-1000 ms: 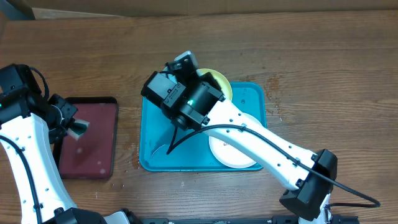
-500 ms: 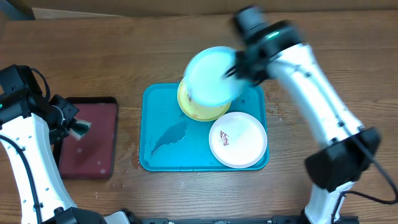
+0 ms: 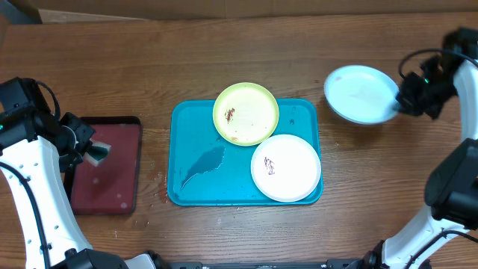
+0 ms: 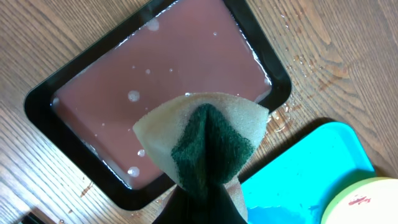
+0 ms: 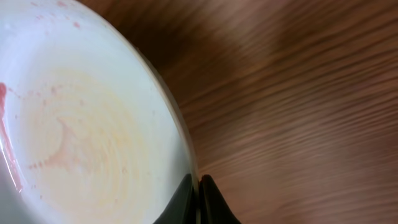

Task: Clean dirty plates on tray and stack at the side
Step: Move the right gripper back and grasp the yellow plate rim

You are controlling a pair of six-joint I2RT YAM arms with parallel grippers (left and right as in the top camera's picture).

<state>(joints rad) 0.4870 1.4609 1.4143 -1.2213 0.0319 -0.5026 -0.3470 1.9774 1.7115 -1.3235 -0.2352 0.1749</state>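
The turquoise tray [image 3: 190, 146] lies mid-table. On it sit the yellow-green plate [image 3: 246, 113] at the back and the white plate [image 3: 286, 167] at the front right, both with reddish smudges. My right gripper [image 3: 401, 103] is shut on the rim of the light blue plate [image 3: 360, 93] and holds it over the table, right of the tray; the plate also fills the left of the right wrist view [image 5: 81, 124], the jaws [image 5: 198, 186] pinching its edge. My left gripper [image 3: 88, 152] is shut on a yellow and green sponge [image 4: 205, 140] over the dark red tray [image 4: 155, 74].
The dark red tray [image 3: 112, 168] with black rim lies left of the turquoise tray and holds reddish liquid with bubbles. A wet smear [image 3: 202, 166] marks the turquoise tray's left half. Bare wooden table lies to the right and at the back.
My right arm has lifted the light blue plate off the tray and swung it far to the right, over the table. The left arm has not moved.
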